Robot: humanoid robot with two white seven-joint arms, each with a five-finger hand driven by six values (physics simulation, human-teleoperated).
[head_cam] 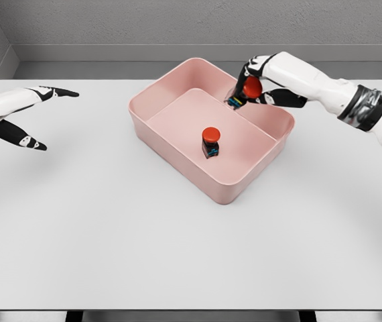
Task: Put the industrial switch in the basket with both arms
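My right hand (pixel 252 86) is clamped on a red-capped industrial switch (pixel 248 89) over the pink basket's (pixel 177 144) far corner. A second switch (pixel 210 142) stands upright inside it. My left hand (pixel 23 114) hovers spread, empty, above the white tabletop (pixel 110 241).

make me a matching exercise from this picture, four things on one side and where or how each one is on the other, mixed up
Things:
1. left hand
2. right hand
3. loose switch
4. basket

Places or states:
A. pink, on the white table
B. upright on the basket floor, nothing touching it
C. open, over the table's left side, holding nothing
D. at the basket's far wall, closed on a second switch

Pairs: 1-C, 2-D, 3-B, 4-A
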